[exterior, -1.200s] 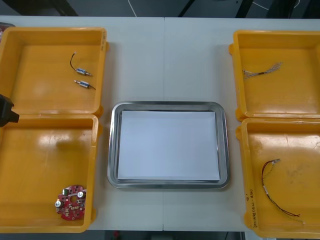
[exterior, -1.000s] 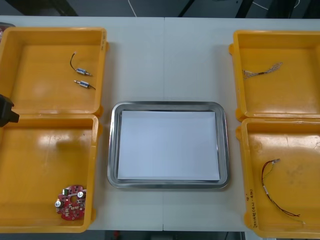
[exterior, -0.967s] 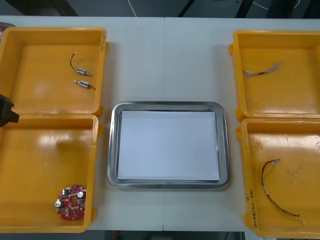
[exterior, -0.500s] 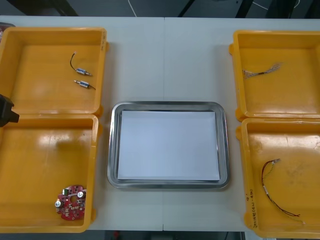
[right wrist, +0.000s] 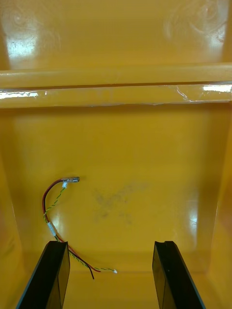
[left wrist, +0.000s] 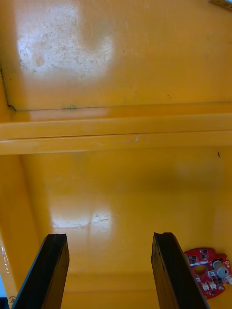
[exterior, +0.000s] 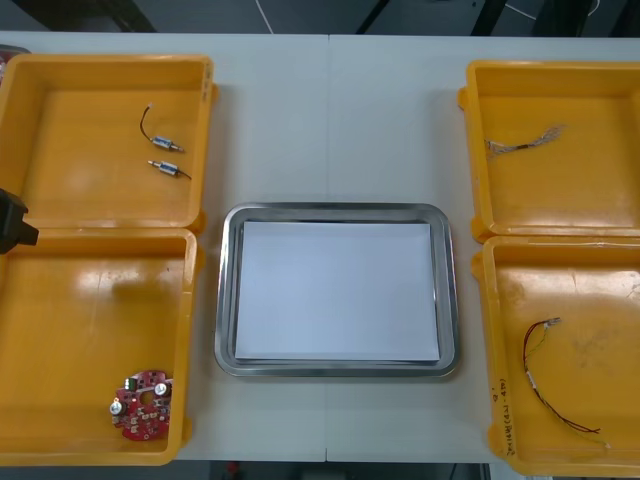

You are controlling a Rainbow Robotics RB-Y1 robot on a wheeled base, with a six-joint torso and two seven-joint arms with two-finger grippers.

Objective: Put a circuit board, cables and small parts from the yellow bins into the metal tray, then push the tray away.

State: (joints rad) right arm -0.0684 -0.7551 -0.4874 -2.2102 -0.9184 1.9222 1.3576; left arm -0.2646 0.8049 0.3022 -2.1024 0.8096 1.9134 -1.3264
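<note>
The metal tray (exterior: pixel 228 300), white inside, lies mid-table with nothing in it. A round red circuit board (exterior: pixel 142 404) rests in the near left yellow bin (exterior: pixel 60 300). My left gripper (left wrist: pixel 110 241) hangs open over that bin's floor, and the board (left wrist: pixel 209 277) lies just outside one finger. My right gripper (right wrist: pixel 110 248) is open above the near right bin (exterior: pixel 600 300). A red and yellow cable (right wrist: pixel 58 219) curls beside one of its fingers (right wrist: pixel 52 273). That cable (exterior: pixel 545 385) lies in the same bin in the front view.
The far left bin (exterior: pixel 60 80) holds two small metal parts (exterior: pixel 167 168), one with a black lead. The far right bin (exterior: pixel 600 190) holds a twisted cable (exterior: pixel 525 140). A black part of my left arm (exterior: pixel 12 220) shows at the left edge.
</note>
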